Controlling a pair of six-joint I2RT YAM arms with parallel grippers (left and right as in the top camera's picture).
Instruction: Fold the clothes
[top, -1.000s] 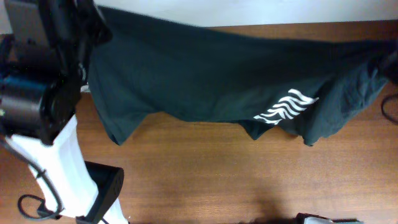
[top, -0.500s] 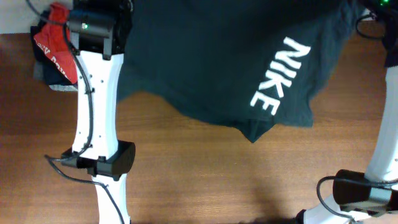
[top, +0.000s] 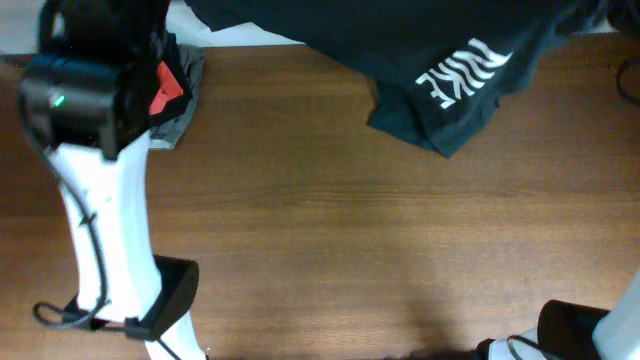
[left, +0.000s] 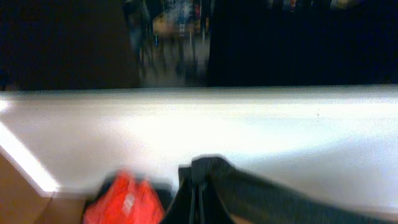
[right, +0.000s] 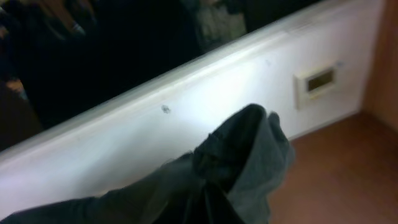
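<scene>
The clothes are one dark charcoal garment (top: 400, 50) with a white NIKE print (top: 462, 72). It hangs stretched across the far edge of the table in the overhead view, its lower corner over the wood. In the left wrist view my left gripper (left: 198, 198) is shut on a bunched edge of the garment (left: 261, 193), which trails off to the right. In the right wrist view my right gripper (right: 208, 202) is shut on another bunched corner (right: 245, 146), held above the table. Both sets of fingertips are hidden in the overhead view.
A red T-shirt (top: 168, 85) lies on a grey folded garment (top: 185, 115) at the far left, behind my left arm (top: 90, 110); the red one also shows in the left wrist view (left: 124, 199). A white wall (left: 249, 124) runs behind the wooden table (top: 350, 240). My right arm's base (top: 580, 335) stands front right.
The garment has moved toward the far edge, its print and lower corner now higher in the overhead view. My left arm has swung left.
</scene>
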